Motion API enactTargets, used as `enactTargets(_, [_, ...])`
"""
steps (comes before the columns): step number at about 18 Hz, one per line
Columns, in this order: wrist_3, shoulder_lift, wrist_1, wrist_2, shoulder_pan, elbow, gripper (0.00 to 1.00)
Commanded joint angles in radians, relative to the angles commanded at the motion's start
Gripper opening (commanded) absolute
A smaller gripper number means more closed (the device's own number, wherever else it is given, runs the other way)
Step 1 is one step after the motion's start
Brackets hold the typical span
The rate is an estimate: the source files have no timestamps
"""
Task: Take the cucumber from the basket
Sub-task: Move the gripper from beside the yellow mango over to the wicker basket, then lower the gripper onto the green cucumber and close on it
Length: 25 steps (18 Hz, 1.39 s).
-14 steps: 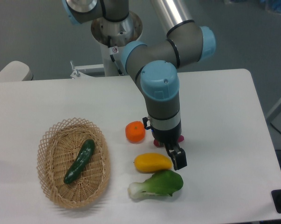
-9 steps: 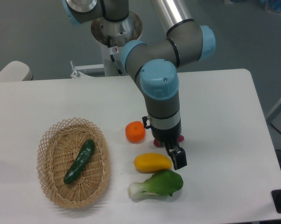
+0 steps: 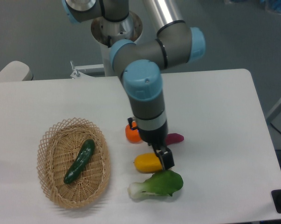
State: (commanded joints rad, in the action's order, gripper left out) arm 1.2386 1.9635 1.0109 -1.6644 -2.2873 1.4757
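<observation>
One cucumber (image 3: 79, 161) lies slantwise inside the basket (image 3: 51, 196), well off to the basket side of the jaws (image 3: 165, 159), untouched and with nothing over it. Since a moment ago the arm has swung across the counter (image 3: 215, 107) toward that side: its wrist, which stood past the far end of the yellow fruit (image 3: 148, 162), now hangs right over that fruit, and it hides part of the orange (image 3: 132, 134) that was fully in sight before. The shift has also uncovered a small magenta thing (image 3: 174, 138) on the counter, behind the jaws on the side away from the basket. Just below the jaws in the picture sits the bok choy (image 3: 156, 185). The jaws carry nothing; whether they stand open or closed I cannot tell, since only one dark finger shows below the wrist.

My reading is that the approach has only begun. The jaws are high above the loose produce, and the remaining travel to the cucumber has to pass the yellow fruit and the basket's rim without nudging either, then line up along the cucumber's tilt.
</observation>
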Motion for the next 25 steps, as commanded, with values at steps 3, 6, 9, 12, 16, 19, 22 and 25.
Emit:
enactTargets(3, [-0.23,-0.002,-0.002,0.011,0.048,0.0,1.0])
enactTargets(6, [-0.426,-0.002,-0.002,0.003,0.104,0.023,1.0])
enactTargets(9, [-0.49,-0.006,-0.008,0.008,0.15,0.072,1.0])
enactTargets(12, [-0.531,0.001,-0.011,0.006,0.186,0.123,1.0])
enactTargets(16, [-0.657,0.035,-0.011,0.009,0.212,0.135,1.0])
enactTargets(19, [-0.784,0.057,-0.017,0.012,0.232,0.137,1.0])
enactTargets(22, [-0.794,0.089,-0.063,0.011,0.246,0.138,1.0])
enactTargets(25, [-0.785,0.112,-0.091,0.005,0.258,0.138,1.0])
